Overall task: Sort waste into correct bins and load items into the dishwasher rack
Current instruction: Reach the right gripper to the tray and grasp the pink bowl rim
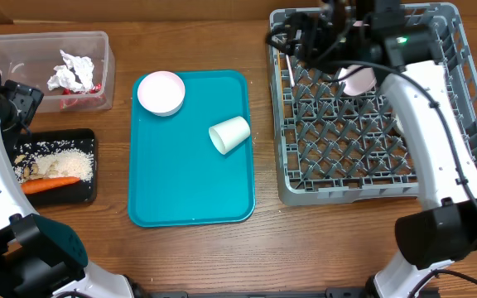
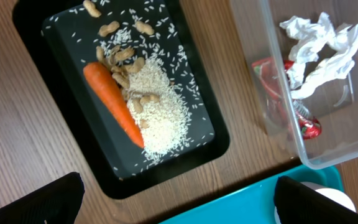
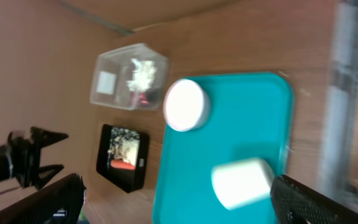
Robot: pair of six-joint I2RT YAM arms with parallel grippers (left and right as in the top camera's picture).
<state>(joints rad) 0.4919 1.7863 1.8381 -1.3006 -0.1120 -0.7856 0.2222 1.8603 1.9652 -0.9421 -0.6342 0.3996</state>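
On the teal tray (image 1: 190,186) sit a white bowl (image 1: 161,92) and a white cup (image 1: 229,134) lying on its side. The black tray (image 2: 73,37) holds a carrot (image 2: 112,102), nuts (image 2: 122,59) and rice (image 2: 160,115). Crumpled tissue (image 2: 322,43) and a red wrapper (image 2: 308,124) lie in the clear tub (image 2: 272,118). My left gripper (image 2: 179,199) hangs open over the black tray. High over the grey rack (image 1: 363,165), my right gripper (image 3: 179,202) stands open and empty. A pale pink round dish (image 1: 358,80) rests in the rack, partly hidden by the arm.
A thin utensil (image 1: 291,70) lies along the rack's left wall. The right wrist view is blurred; it shows the bowl (image 3: 186,104), the cup (image 3: 241,182), the tub (image 3: 129,78) and the black tray (image 3: 124,155). Bare wood lies between trays and rack.
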